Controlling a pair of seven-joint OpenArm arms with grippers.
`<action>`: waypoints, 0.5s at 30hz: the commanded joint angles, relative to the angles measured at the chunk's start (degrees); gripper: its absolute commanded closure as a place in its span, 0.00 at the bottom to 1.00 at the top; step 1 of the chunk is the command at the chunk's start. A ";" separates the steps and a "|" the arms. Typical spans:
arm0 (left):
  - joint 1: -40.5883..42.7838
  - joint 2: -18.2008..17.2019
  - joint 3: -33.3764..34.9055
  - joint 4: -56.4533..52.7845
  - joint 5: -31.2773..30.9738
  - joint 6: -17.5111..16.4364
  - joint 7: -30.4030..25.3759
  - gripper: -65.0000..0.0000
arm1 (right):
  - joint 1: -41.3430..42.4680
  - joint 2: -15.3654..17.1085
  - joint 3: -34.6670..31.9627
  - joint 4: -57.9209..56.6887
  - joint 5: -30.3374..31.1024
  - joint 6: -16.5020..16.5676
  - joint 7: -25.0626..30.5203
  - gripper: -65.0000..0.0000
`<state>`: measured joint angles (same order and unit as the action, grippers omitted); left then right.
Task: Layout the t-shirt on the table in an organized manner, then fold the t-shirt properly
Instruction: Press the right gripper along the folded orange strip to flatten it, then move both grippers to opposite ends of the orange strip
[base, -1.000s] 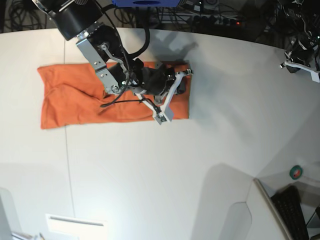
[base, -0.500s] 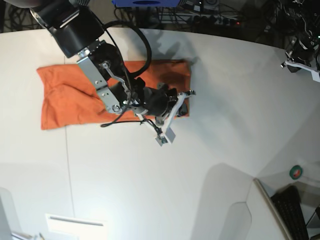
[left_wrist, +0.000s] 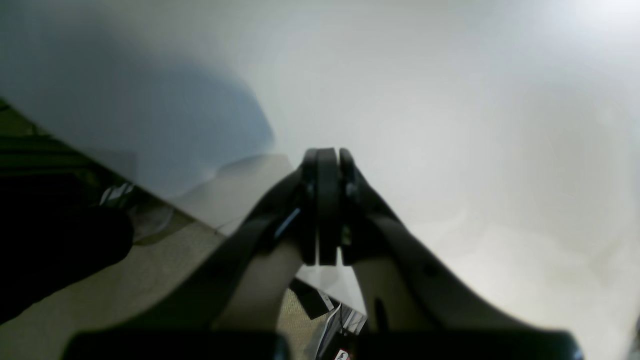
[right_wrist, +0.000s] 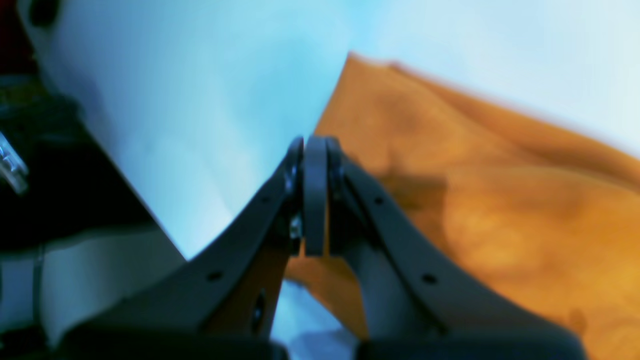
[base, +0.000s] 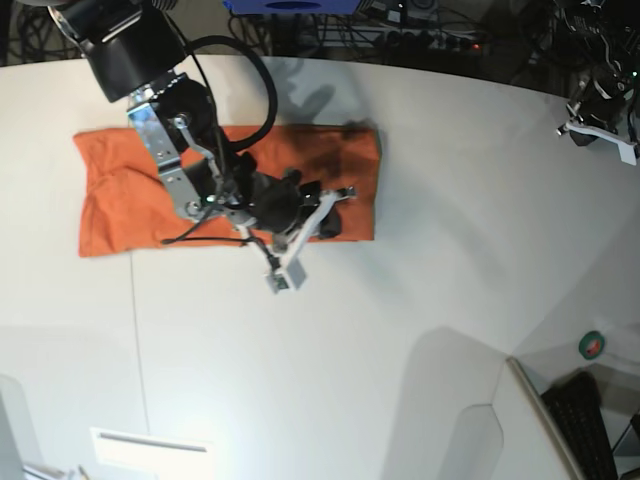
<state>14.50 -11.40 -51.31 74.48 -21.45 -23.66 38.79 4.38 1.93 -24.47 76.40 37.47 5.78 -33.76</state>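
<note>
The orange t-shirt (base: 130, 190) lies folded into a long flat rectangle on the white table (base: 400, 330), at the back left. My right gripper (base: 338, 212) is shut and hovers low over the shirt's right end, near its front edge. In the right wrist view its fingers (right_wrist: 315, 195) are pressed together with no fabric between them, with the shirt (right_wrist: 500, 200) beneath and to the right and bare table (right_wrist: 200, 100) to the left. My left gripper (base: 598, 118) is shut and empty at the table's far right edge; the left wrist view shows its closed fingers (left_wrist: 327, 210) over white table (left_wrist: 450, 100).
A thin dark seam (base: 135, 300) runs across the table on the left. A white label (base: 150, 445) lies at the front left. A green tape roll (base: 593, 344) and a keyboard (base: 585, 420) sit beyond the table's front right edge. Cables (base: 430, 30) lie behind the table.
My right arm has drawn back to the left and toward the front edge of the shirt, uncovering its right end. The shirt lies flat. The left arm has not moved.
</note>
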 joint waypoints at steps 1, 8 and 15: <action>0.05 -1.30 -0.34 1.52 -0.75 -0.21 -1.03 1.00 | -0.03 0.48 4.47 2.59 0.37 -0.11 0.04 1.00; 0.05 -0.78 -0.16 3.81 -0.83 -0.38 -1.03 1.00 | -0.82 4.88 30.75 4.43 0.28 0.15 -10.33 1.00; 0.05 2.48 4.94 11.63 -0.39 -0.38 -0.85 1.00 | -0.47 9.98 48.95 4.08 0.28 0.42 -17.10 0.26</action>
<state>14.81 -8.10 -46.00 84.93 -21.15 -23.86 38.92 2.96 11.33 24.49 79.64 37.10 5.82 -51.20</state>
